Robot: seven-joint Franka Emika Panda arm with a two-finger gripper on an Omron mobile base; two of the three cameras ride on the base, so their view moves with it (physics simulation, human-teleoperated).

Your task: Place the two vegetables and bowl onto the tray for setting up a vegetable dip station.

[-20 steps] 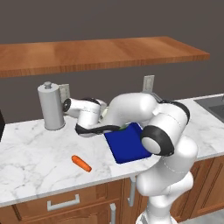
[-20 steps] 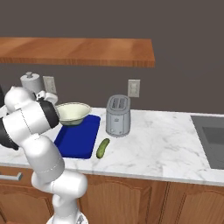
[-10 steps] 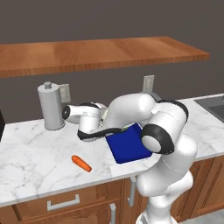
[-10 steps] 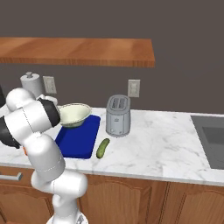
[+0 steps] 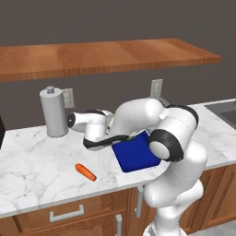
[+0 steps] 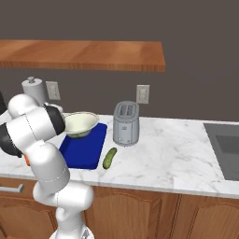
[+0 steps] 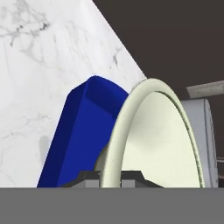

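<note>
Right now the bowl [image 6: 80, 123] hangs tilted above the far end of the blue tray [image 6: 84, 149], its rim pinched between the two dark fingertips [image 7: 89, 178] of the gripper [image 7: 110, 179], which is clamped shut on that rim. In the hand view the bowl's pale green-cream hollow faces right, with the tray behind it on the white marble counter [image 7: 39, 65]. The cucumber [image 6: 110, 158] lies on the counter just beside the tray's right edge in the right base view, in front of the grey toaster [image 6: 126, 123]. The carrot [image 5: 85, 172] lies on the counter well apart from the tray, toward the front edge. A grey canister [image 5: 54, 112] stands near the back wall, under a long wooden shelf [image 5: 106, 55].
</note>
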